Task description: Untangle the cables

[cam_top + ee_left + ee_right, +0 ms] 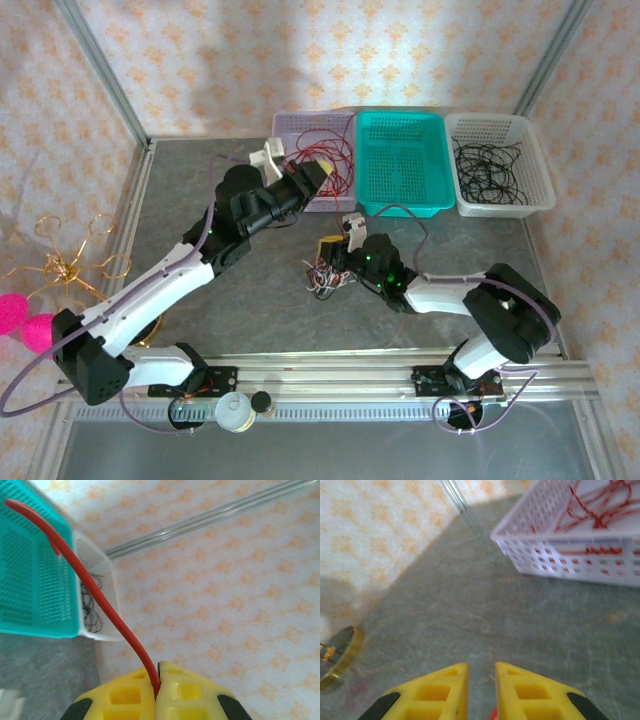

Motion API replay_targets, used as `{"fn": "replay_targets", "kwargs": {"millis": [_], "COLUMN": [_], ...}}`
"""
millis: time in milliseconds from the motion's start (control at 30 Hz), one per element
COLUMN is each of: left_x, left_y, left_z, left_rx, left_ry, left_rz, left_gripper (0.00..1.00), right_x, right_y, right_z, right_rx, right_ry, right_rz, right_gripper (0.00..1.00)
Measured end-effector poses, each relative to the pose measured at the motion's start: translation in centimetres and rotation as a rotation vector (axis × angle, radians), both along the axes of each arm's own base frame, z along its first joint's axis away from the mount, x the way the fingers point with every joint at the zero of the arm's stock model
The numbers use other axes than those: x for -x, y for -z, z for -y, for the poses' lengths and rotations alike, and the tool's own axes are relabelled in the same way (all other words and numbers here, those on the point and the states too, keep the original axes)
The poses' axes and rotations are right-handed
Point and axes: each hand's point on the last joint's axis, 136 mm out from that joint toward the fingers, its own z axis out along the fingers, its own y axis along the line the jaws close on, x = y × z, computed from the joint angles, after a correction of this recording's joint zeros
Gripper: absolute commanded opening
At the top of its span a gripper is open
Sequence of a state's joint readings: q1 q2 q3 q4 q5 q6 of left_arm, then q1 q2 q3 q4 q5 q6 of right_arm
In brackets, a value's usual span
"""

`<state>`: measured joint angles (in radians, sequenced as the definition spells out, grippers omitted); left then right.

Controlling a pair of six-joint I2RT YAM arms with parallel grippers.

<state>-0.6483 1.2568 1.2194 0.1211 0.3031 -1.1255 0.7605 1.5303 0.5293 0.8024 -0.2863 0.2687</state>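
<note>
While the left gripper (157,680) pinches a red cable (95,587) above the lavender basket (300,125) at twelve o'clock, the right gripper (481,672) hangs narrowly parted over the cable tangle (322,277), at six o'clock from that basket.

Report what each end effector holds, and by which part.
Left end effector: red cable, pinched at the fingertips; where along its length is unclear. Right end effector: cannot tell; a red bit shows low between its fingers.
</note>
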Motion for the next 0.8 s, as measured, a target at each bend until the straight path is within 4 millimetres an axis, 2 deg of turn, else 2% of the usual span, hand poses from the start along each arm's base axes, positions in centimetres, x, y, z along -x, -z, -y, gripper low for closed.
{"fn": "replay_targets", "kwargs": {"millis": [100, 200, 400, 500, 633, 733, 800], "left_x": [0.5, 0.8, 0.1, -0.3, 0.2, 1.5, 2.4], "left_y": [-3.7, -6.1, -6.1, -6.8, -10.8, -14.7, -16.6], "left_z": [-0.3, -0.4, 0.1, 0.3, -0.1, -1.2, -2.0], "left_rx": [-0.007, -0.034, -0.129, -0.173, -0.177, -0.144, -0.127], "left_ry": [0.002, 0.004, 0.007, 0.009, -0.004, -0.030, -0.052], "left_rz": [0.077, 0.122, 0.122, 0.136, 0.245, 0.369, 0.434], "left_gripper": [0.00, 0.00, 0.00, 0.00, 0.00, 0.00, 0.00], "right_x": [0.0, -0.4, -0.8, -0.9, -0.9, -0.8, -0.7], "right_y": [2.2, 2.8, 3.7, 4.3, 4.6, 5.0, 5.2], "right_z": [0.4, 0.3, 0.0, -0.1, -0.1, 0.0, 0.1], "right_rx": [0.028, 0.025, 0.011, 0.010, 0.009, 0.020, 0.027], "right_ry": [0.018, 0.032, 0.040, 0.041, 0.044, 0.045, 0.045], "right_rz": [-0.039, -0.038, -0.036, -0.045, -0.058, -0.069, -0.075], "right_gripper": [0.14, 0.13, 0.13, 0.25, 0.30, 0.30, 0.32]}}
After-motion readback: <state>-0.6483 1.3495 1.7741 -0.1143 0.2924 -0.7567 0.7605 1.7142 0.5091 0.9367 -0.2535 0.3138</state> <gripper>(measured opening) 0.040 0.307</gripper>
